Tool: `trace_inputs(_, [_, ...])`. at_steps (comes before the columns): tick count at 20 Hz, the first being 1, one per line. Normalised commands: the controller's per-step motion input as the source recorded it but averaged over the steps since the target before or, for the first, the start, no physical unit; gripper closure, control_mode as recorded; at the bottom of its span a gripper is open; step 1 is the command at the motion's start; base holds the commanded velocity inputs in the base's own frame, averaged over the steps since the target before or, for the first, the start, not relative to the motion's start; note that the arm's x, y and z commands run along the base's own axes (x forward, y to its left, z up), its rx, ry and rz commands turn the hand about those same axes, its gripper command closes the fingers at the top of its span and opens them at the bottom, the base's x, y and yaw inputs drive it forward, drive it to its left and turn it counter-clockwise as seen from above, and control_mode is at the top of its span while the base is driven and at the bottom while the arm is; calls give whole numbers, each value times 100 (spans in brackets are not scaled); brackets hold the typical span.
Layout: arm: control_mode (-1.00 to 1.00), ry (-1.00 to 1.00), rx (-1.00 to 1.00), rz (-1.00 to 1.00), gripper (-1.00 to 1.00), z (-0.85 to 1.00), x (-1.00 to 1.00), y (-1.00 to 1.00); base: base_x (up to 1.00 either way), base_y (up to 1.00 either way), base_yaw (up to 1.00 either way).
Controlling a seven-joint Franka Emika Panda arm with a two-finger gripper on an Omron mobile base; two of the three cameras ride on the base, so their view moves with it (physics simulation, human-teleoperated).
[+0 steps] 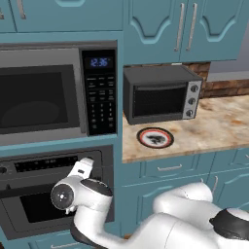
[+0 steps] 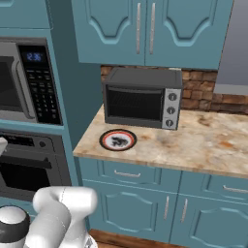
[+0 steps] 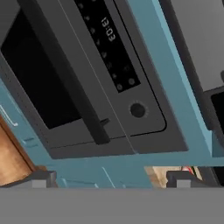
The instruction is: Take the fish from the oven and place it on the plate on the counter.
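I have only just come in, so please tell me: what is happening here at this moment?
The robot arm is reaching toward the oven, whose door is closed. Its tool is open and holds nothing, and faces the oven door handle without touching it. The plate lies with nothing on it on the counter, in front of the toaster oven. No fish can be seen yet.

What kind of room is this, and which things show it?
It looks like a home kitchen, rendered. A built-in oven sits under a keypad microwave, and a small toaster oven stands on a marbled counter over teal cabinets.
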Motion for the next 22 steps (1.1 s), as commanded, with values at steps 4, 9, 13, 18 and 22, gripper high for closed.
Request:
trace_inputs(4, [-100,-10,-5,12,-100,-57,18,5,0,0,0])
trace_inputs(9, [-100,-10,-17,21,-100,-55,34,2,0,0,0])
trace_inputs(13, [-100,-10,-17,41,-100,-20,13,13,0,0,0])
trace_inputs(18, [-100,-1,-29,22,-100,0,-2,60,0,0,0])
trace_inputs(22, [-100,1,-15,-2,-100,-16,37,31,0,0,0])
